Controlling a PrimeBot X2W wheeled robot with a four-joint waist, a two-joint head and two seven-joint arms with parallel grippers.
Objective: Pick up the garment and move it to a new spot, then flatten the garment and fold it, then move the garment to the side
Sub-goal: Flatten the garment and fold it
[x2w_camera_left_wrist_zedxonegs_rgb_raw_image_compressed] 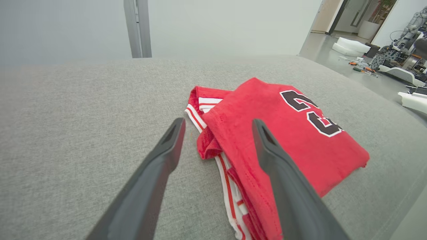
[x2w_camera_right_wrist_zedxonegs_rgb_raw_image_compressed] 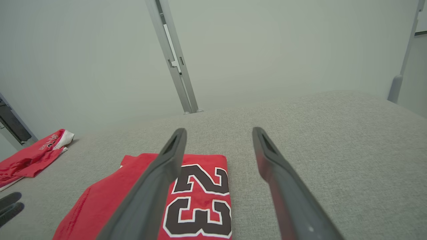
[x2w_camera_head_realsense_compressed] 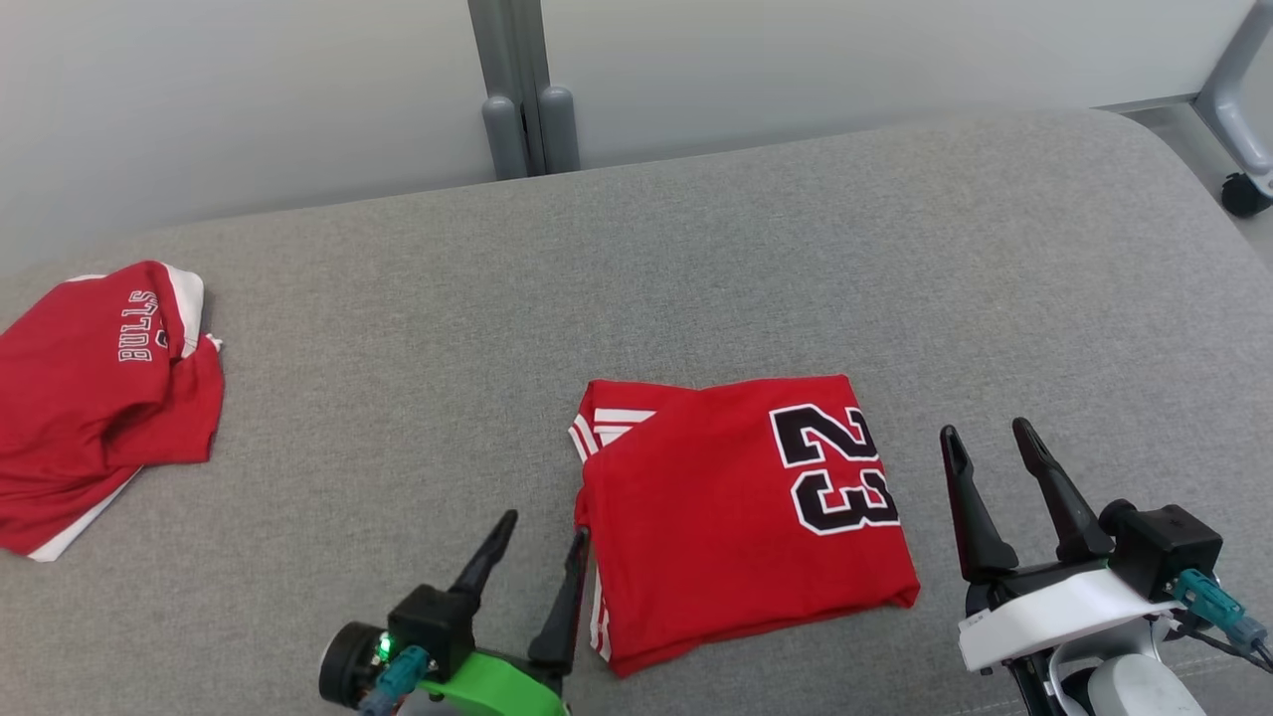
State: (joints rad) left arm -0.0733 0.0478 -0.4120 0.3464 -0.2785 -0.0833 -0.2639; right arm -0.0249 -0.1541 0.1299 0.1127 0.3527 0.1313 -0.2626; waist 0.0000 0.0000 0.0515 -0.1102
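Here's the folded garment (x2w_camera_head_realsense_compressed: 746, 517): a red jersey lying flat in a tidy rectangle on the grey bench (x2w_camera_head_realsense_compressed: 418, 328), near the front edge and a little right of centre. The black "23" (x2w_camera_head_realsense_compressed: 835, 467) faces up on its right half, and white striped trim peeks out along its left side.

The left gripper (x2w_camera_head_realsense_compressed: 545, 527) sits low, right at that left edge, fingers (x2w_camera_left_wrist_zedxonegs_rgb_raw_image_compressed: 156, 173) spread wide with nothing between them. In the left wrist view one finger lies over bare bench cloth and the other crosses the garment's near hem; whether it touches the cloth, I cannot tell.

On the other side, the right gripper (x2w_camera_head_realsense_compressed: 987, 430) stands just beside the garment's right edge, its fingers (x2w_camera_right_wrist_zedxonegs_rgb_raw_image_compressed: 287, 193) well apart and empty too. In the right wrist view one of them crosses in front of the number.

Now the surroundings. Far off to the left lies a second red jersey (x2w_camera_head_realsense_compressed: 99, 398), loosely crumpled, with white lettering showing. It is well apart from the folded one, with bare grey cloth between them. Behind the bench a grey post (x2w_camera_head_realsense_compressed: 522, 89) runs up a pale wall. At the far right corner there's a black caster (x2w_camera_head_realsense_compressed: 1245, 194). Beyond that side, the left wrist view catches tools (x2w_camera_left_wrist_zedxonegs_rgb_raw_image_compressed: 363, 70) scattered on the floor.
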